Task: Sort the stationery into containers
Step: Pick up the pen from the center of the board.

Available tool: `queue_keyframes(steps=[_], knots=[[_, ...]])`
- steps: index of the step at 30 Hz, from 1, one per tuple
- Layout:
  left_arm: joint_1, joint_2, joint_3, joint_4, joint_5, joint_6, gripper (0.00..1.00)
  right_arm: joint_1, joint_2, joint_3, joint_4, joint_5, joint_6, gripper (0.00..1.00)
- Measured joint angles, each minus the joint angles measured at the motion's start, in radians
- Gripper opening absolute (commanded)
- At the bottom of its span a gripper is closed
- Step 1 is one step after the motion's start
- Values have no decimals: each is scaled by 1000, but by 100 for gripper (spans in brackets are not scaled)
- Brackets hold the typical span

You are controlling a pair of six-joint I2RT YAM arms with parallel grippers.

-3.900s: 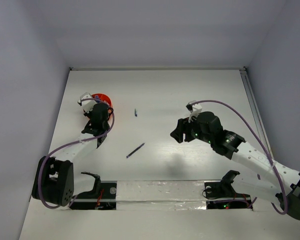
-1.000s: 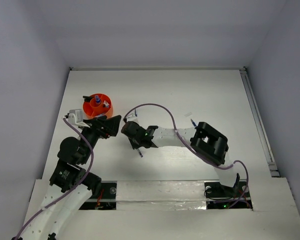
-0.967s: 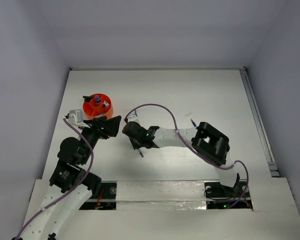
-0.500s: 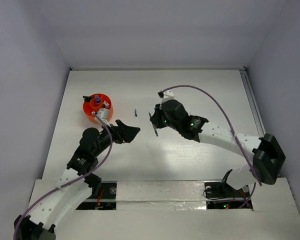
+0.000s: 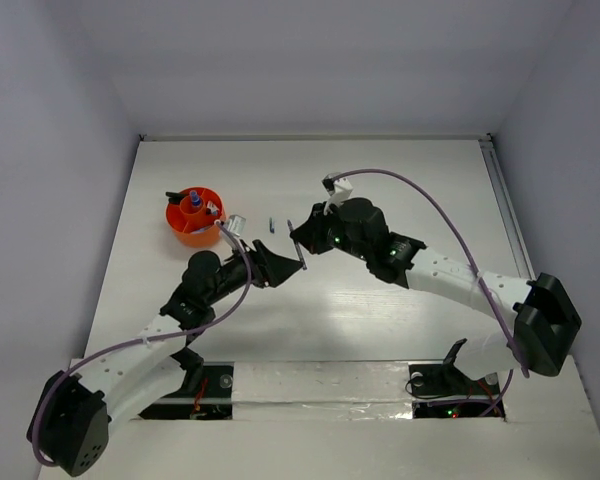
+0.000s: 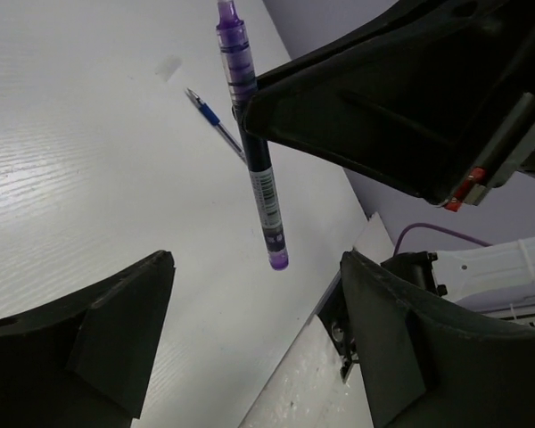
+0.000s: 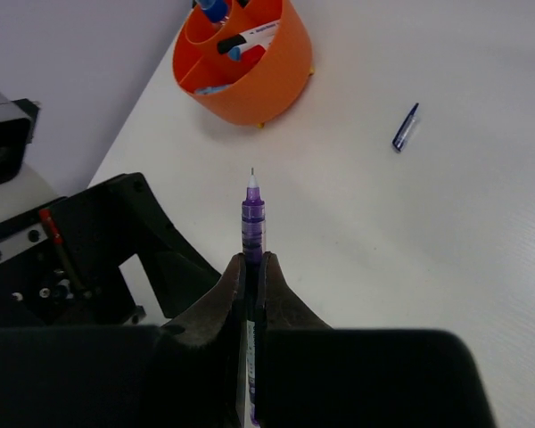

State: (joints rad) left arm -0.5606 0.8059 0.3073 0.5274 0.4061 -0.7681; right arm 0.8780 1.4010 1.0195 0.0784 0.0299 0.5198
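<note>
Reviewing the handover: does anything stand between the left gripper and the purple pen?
Nothing visible does. The purple pen, pinched in the right gripper, hangs in open air ahead of the open left gripper; a blue pen lies on the table beyond.

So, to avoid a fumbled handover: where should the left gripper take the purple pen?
Probably grip the purple pen by its labelled free end, coming from that end with the left gripper open: it sticks out clear of the right gripper, which clamps it nearer the tip.
</note>
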Motion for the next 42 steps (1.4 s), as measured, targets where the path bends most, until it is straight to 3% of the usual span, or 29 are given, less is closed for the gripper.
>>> queue_keyframes(steps=[6, 13, 18, 24, 28, 32, 33, 34, 42], knots=[[-10, 106, 2, 76, -2, -11, 56, 0, 0, -21, 61, -48, 31, 0], [-24, 137, 8, 145, -24, -20, 27, 0, 0, -49, 87, -78, 53, 0], [-34, 156, 8, 192, -34, -23, 24, 0, 0, -54, 92, -87, 62, 0], [-41, 187, 8, 221, -30, -29, 30, 0, 0, -55, 125, -91, 80, 0], [-47, 194, 8, 234, -25, -34, 14, 0, 0, -66, 146, -90, 84, 0], [-47, 190, 8, 232, -29, -37, 10, 0, -5, -77, 159, -76, 87, 0], [-47, 185, 8, 228, -31, -37, 2, 0, -10, -85, 167, -71, 88, 0], [-47, 182, 8, 224, -32, -38, 0, 0, -17, -90, 170, -68, 88, 0], [-60, 123, 8, 198, -43, -16, 0, 9, -73, -121, 179, -36, 97, 1]])
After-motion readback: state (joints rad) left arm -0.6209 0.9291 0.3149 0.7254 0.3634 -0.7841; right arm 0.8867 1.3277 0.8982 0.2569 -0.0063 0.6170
